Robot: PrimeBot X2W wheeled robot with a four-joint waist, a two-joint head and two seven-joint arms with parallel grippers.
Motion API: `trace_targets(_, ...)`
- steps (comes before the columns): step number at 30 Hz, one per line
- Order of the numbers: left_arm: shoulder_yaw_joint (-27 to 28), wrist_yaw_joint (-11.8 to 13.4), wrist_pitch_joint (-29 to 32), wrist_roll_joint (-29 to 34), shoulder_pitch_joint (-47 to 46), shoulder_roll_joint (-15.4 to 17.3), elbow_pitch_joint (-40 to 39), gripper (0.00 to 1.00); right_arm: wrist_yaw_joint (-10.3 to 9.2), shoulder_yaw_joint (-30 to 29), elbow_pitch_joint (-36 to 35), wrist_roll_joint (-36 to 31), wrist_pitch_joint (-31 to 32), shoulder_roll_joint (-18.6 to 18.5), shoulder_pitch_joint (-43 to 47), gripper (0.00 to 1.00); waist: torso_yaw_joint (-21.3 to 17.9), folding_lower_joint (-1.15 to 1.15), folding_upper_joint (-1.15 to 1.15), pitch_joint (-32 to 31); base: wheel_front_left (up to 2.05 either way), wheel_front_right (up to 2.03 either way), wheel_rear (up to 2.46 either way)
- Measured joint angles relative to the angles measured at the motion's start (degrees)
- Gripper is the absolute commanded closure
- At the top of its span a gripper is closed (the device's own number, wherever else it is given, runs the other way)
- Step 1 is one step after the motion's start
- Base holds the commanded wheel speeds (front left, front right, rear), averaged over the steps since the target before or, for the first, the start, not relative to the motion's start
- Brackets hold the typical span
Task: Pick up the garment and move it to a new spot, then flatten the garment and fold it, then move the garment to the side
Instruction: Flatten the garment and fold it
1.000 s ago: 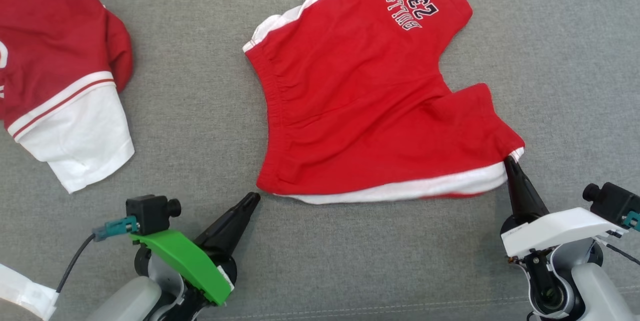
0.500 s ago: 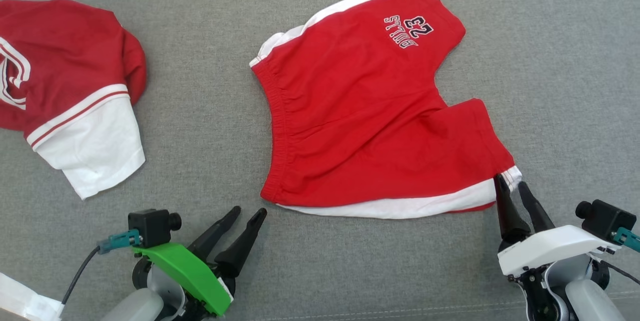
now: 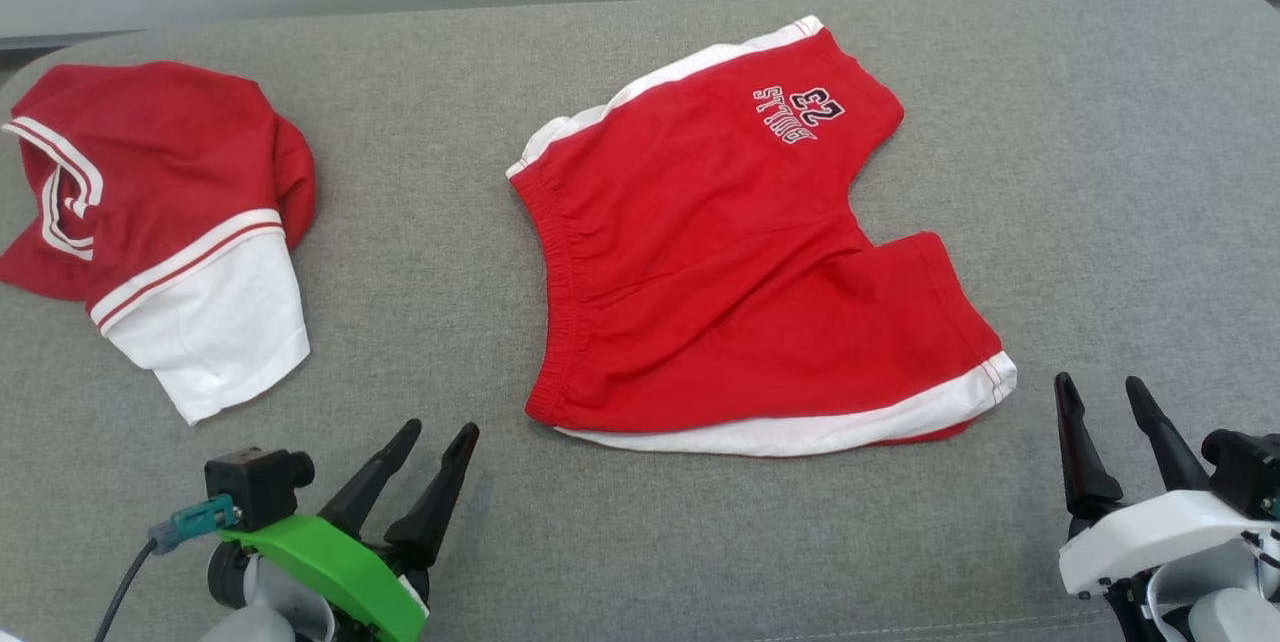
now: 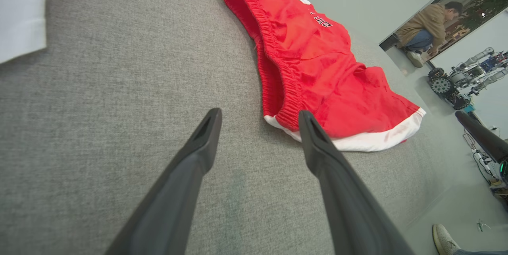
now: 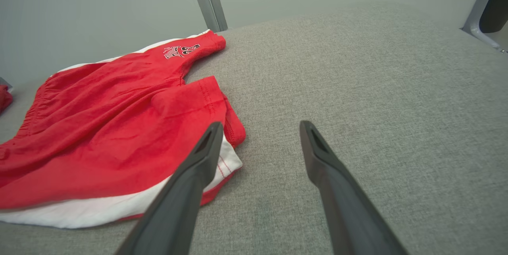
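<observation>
Left pincer [image 3: 441,427], right pincer [image 3: 1098,382] hanging spread, empty. Red shorts [image 3: 740,272] lying flat at 12 o'clock, T-shirt [image 3: 170,152] bunching at 10 o'clock. Both looking soft, light, floppy. Grabbing waistband [image 3: 553,262] corners seeming best.

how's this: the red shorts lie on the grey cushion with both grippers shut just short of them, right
Not quite: both are open, not shut. The head view shows the left gripper and the right gripper with fingers spread. The red shorts do lie on the grey cushion, just beyond them.
</observation>
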Motion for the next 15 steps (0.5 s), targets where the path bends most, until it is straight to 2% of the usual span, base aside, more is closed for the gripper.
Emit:
trace_targets(5,3.1,2.2,0.0,3.5,3.3,1.1,-0.3,0.0,-0.58,0.0,-1.3,-4.9,-0.9,-2.3,2.3,0.0,0.3,0.0,0.0,-2.9,0.0,0.0,0.0)
trace_targets(8,7.0,3.3,0.0,5.4,4.8,0.9,-2.1,0.0,-0.6,0.2,-1.5,-8.1,-0.9,-3.3,2.9,0.0,0.6,0.0,0.0,-4.6,0.0,0.0,0.0)
trace_targets(15,11.9,4.9,0.0,8.4,9.5,0.1,-4.3,0.0,-1.02,0.6,-1.7,-10.4,-1.4,-3.9,6.1,0.0,1.3,0.0,0.0,-8.0,0.0,0.0,0.0)
